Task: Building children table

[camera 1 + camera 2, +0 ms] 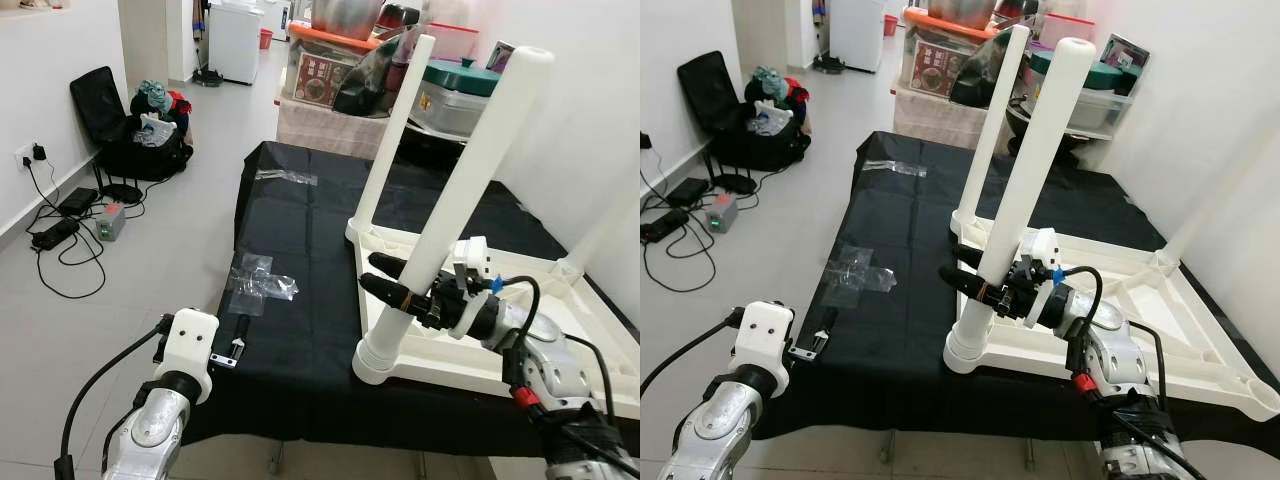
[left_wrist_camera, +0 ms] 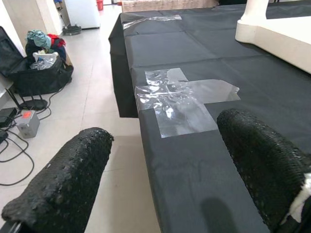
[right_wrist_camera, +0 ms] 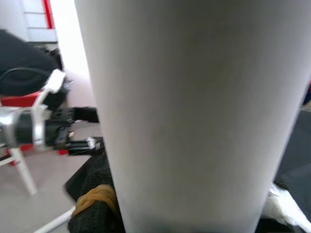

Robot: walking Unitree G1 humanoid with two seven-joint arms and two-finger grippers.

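Right pincer (image 1: 392,279) clamps near table leg (image 1: 455,200) at frame centre; left pincer (image 2: 165,179) gapes, empty, lower left, over black table (image 1: 300,330) edge.

Head stereo pair: both eyes look forward and steeply down from above the near edge of a black-covered table (image 1: 300,230). Both take in the upturned white tabletop (image 1: 590,330) on the right, its upright near leg (image 1: 1025,200), and floor clutter far left. The right eye sits slightly to the right.

Left wrist camera: low, at the table's near left corner, facing along its two black fingers (image 2: 68,179) toward the far end. It shares the clear tape patch (image 2: 182,99) and the black bag (image 2: 36,73) with the head views.

Right wrist camera: very close to the leg (image 3: 194,111), facing left across the scene toward the left arm (image 3: 29,128).
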